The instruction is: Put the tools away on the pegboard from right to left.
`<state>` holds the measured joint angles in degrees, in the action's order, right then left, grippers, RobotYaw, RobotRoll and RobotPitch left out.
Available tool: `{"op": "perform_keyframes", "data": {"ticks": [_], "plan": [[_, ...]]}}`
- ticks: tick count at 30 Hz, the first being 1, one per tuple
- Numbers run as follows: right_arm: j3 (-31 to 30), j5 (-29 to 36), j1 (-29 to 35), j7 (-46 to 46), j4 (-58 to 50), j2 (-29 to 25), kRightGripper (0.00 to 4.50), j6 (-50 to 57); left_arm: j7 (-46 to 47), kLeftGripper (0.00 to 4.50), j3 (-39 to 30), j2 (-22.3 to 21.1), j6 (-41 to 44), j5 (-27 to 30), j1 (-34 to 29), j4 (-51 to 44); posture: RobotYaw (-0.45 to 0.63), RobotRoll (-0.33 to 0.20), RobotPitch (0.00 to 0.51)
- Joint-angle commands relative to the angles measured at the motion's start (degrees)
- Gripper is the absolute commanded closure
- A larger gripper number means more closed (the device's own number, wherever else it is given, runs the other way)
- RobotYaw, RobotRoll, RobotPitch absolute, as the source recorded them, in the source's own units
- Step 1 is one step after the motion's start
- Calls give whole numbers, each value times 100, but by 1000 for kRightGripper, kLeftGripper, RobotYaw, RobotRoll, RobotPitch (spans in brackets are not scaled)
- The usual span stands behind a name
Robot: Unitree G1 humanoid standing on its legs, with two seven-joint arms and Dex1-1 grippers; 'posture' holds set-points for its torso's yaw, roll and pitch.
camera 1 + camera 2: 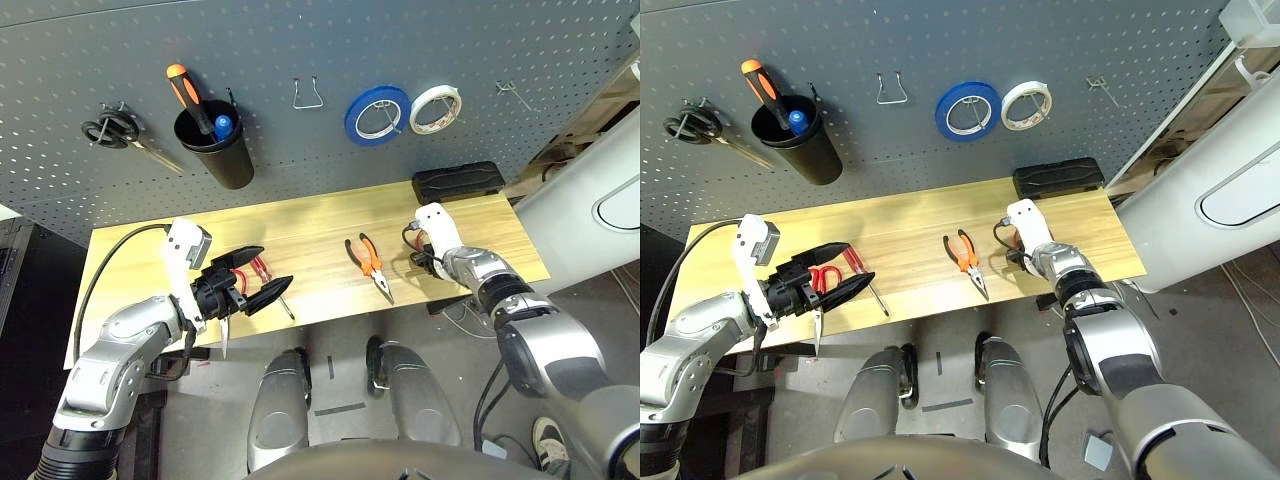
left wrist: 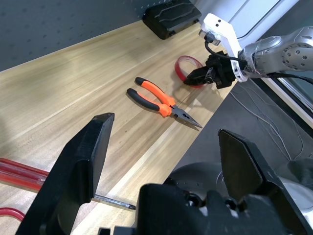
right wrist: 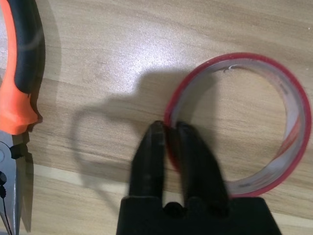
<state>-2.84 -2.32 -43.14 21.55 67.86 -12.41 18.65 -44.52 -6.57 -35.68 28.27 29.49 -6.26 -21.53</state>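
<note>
The thin red tape ring [image 3: 244, 59] lies flat on the wooden table [image 1: 310, 225] at the right. My right gripper [image 3: 168, 133] is closing on its near rim, one finger inside the ring and one outside. Orange-and-black pliers [image 1: 368, 262] lie just left of it. My left gripper [image 1: 276, 267] hovers open over the table's left front. Under it lie the red-handled screwdriver [image 2: 19, 174] and the red-handled scissors [image 1: 237, 276], whose blade sticks out past the table's front edge. The pegboard [image 1: 300, 40] rises behind the table.
On the pegboard hang black-handled scissors [image 1: 115, 130], a black cup [image 1: 215, 150] holding an orange-handled screwdriver, a bare wire hook [image 1: 307, 95], a blue tape roll [image 1: 377, 115], a white tape roll [image 1: 436, 108] and a small hook [image 1: 512, 93]. A black case [image 1: 458, 181] sits at the table's back right.
</note>
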Motion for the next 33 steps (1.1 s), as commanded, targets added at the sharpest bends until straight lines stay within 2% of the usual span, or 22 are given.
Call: {"op": "perform_keyframes", "data": {"ticks": [1,6,12,16,21,27,33], "plan": [[96,39,37,166,-189,-218,4440,123,-133,0,234,37,-183,-168,146,305,39,0,188],[186,175,211,542,-1355,-661,4440,726,-262,0,526,9,-513,-536,470,833,-3,0,170],[343,537,1012,978,-4114,-1289,4440,2094,-499,0,762,40,-1082,-894,829,1490,-58,0,148],[814,1071,1733,1107,-6125,-1571,4440,2906,-628,0,586,241,-1266,-585,1091,1433,-68,0,134],[1112,1559,2420,1217,-7707,-1799,4440,3466,-645,0,310,302,-1134,-111,1215,861,-74,0,118],[1423,1921,2528,1356,-8417,-2187,4440,3366,-510,0,-185,84,-686,467,1028,85,-67,0,100],[1546,1854,2227,1181,-8206,-2327,4440,2716,-502,0,-482,-61,-708,516,1019,39,-48,0,92]]}}
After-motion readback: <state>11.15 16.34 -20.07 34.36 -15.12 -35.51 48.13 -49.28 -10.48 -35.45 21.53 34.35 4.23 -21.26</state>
